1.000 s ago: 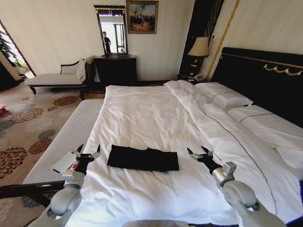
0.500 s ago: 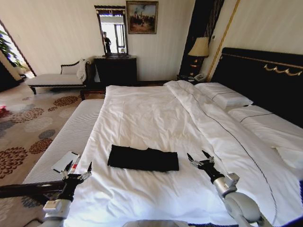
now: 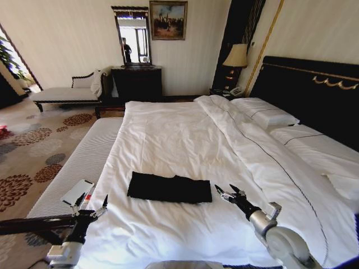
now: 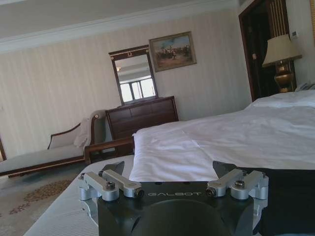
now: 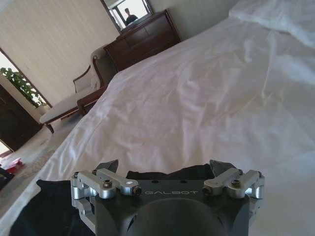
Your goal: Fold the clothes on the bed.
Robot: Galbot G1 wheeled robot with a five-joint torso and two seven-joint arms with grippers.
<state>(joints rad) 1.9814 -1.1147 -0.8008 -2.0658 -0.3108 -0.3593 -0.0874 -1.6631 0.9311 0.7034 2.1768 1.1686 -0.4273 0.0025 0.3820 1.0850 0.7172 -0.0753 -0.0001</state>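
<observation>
The clothes are one black T-shirt, folded into a flat band on the white duvet of the bed near its foot. My left gripper is open, left of the shirt, over the edge of the bench. In the left wrist view the left gripper holds nothing, and the shirt lies off to one side. My right gripper is open just right of the shirt, a little above the duvet. The right gripper is empty in its wrist view, with the shirt close ahead.
A striped bench runs along the foot of the bed, with a flat white item on it. Pillows and a dark headboard are at the right. A chaise lounge, dresser and lamp stand behind.
The left gripper has dropped back and to the left, away from the shirt's edge to the bench. The right gripper has pulled back a little and shifted slightly left. The shirt has not moved.
</observation>
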